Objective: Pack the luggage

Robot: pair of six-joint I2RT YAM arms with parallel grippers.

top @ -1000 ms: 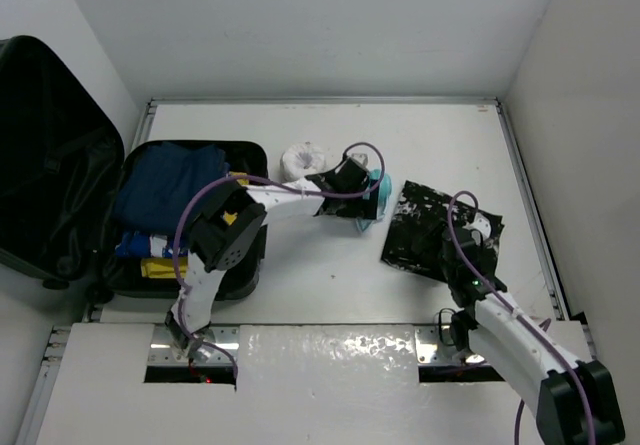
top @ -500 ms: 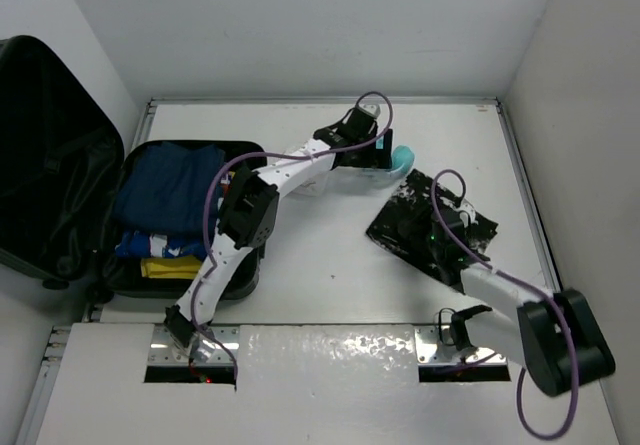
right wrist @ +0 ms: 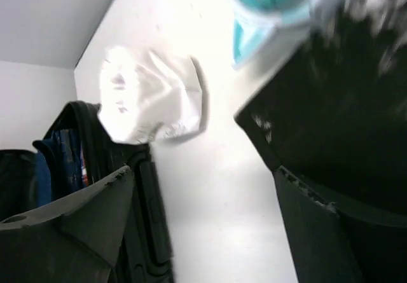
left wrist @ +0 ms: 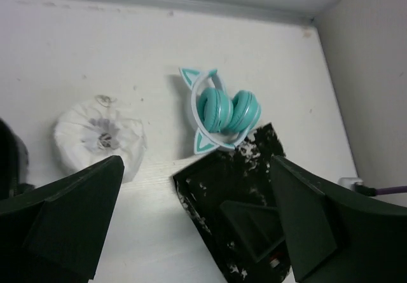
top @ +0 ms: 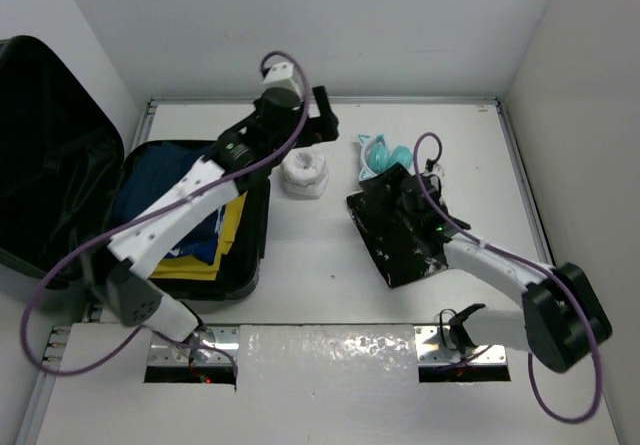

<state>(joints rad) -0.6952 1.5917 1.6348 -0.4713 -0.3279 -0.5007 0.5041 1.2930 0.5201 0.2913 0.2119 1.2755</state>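
The luggage [top: 45,155] lies open at the left, its lid leaning back, with blue clothes [top: 165,190] and a yellow item [top: 228,227] in its base. My left gripper [top: 318,115] hangs open high over the back of the table; in its own view the left gripper [left wrist: 197,226] holds nothing. My right gripper [top: 402,197] hangs above the back part of a black white-speckled pouch [top: 400,230]. In its own view the right gripper [right wrist: 203,232] is open over bare table, the pouch [right wrist: 343,124] by its right finger.
Teal cat-ear headphones [top: 380,155] lie free behind the pouch, also in the left wrist view [left wrist: 222,111]. A white fabric roll [top: 303,170] sits beside the luggage's right rim [right wrist: 137,232]. White walls close the table at the back and right.
My left arm rose and swung left, away from the headphones, which now lie free. The right gripper pushed forward and left with the pouch, which turned, and its jaws opened wider.
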